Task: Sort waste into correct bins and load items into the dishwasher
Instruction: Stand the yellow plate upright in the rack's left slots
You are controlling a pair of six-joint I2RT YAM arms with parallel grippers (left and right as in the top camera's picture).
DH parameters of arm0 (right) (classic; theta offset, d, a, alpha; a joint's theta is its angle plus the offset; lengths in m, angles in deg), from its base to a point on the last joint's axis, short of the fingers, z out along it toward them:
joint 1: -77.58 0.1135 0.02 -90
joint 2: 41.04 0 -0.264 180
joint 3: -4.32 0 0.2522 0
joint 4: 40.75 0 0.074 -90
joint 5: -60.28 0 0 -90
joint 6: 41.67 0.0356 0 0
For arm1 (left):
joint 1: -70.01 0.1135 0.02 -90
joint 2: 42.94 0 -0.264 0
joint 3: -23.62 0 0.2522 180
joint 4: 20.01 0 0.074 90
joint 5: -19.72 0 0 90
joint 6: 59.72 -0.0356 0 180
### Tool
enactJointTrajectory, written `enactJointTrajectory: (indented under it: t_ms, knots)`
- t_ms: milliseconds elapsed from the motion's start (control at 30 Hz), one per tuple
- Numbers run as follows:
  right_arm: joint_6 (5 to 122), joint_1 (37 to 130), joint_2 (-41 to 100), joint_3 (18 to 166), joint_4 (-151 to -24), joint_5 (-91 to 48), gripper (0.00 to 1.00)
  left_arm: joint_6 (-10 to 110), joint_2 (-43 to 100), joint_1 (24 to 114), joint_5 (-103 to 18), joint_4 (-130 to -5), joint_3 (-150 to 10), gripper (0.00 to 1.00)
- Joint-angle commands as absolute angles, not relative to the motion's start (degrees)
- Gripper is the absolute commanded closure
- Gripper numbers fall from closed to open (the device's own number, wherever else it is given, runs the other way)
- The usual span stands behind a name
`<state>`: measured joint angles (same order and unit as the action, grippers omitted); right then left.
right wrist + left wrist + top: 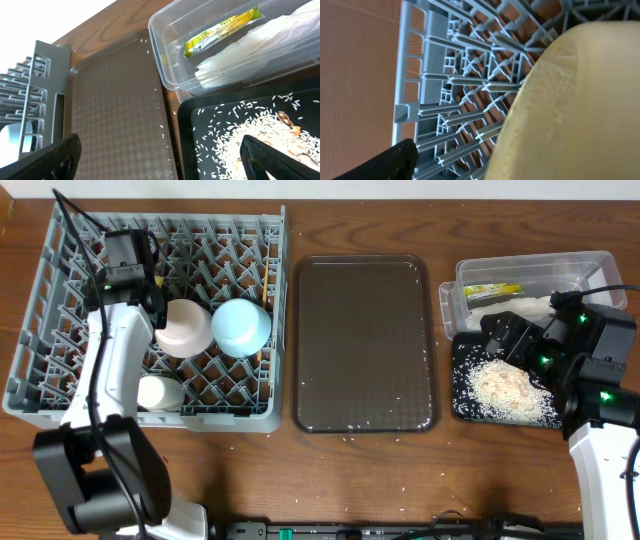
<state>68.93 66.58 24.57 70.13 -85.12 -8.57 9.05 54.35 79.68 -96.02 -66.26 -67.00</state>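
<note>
L arm [108, 375] reaches far, left side, L gripper [148, 292] jaws spread. R gripper [162, 152] wide open, right side, angled down.

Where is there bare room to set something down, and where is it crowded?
Barest: the dark brown serving tray, between the grey plastic dish rack and the clear plastic tub and black tray; only stray grains. The rack's back-right pegs are free. Crowded: the rack's middle, with a white bowl and light blue bowl; both bins, under the right gripper.

Brown wood-grain table [330, 480], evenly lit, white beyond its edge.
</note>
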Motion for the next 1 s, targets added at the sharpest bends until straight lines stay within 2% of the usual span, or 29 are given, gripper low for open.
enactJointTrajectory:
  t_ms: [0,233,467,633,667,733,833,967]
  knots:
    - [69.52,66.03,24.24,70.55,-85.16,-8.68,0.01,16.46,48.23,79.81,-95.21,-65.8,-67.64,0.12]
    - [69.56,66.03,24.28,70.55,-85.6,-8.64,0.01,23.19,36.69,79.68,-78.07,-70.72,-67.64,0.11]
    - [68.87,67.56,24.2,70.55,-85.36,0.41,0.01,30.29,26.79,76.53,-66.53,-78.39,-67.64,0.1]
    - [65.54,75.74,24.2,70.55,-85.56,1.55,0.01,33.2,21.24,72.6,-54.1,-84.25,-67.62,0.1]
    - [64.95,80.79,24.2,70.55,-85.36,-1.53,0.01,33.18,20.02,71.02,-53.38,-86.33,-67.62,0.09]
    - [65.02,85.14,24.2,70.55,-84.86,-6.52,0.01,33.18,19.45,69.87,-53.38,-87.81,-67.62,0.09]
    - [65.02,90.1,24.22,70.55,-83.09,-11.81,0.01,33.2,19.54,69.41,-53.33,-87.92,-67.62,0.09]
    - [65.08,94.21,24.22,70.55,-81.71,-11.37,0.01,33.16,19.76,69.43,-53.38,-87.94,-67.62,0.09]
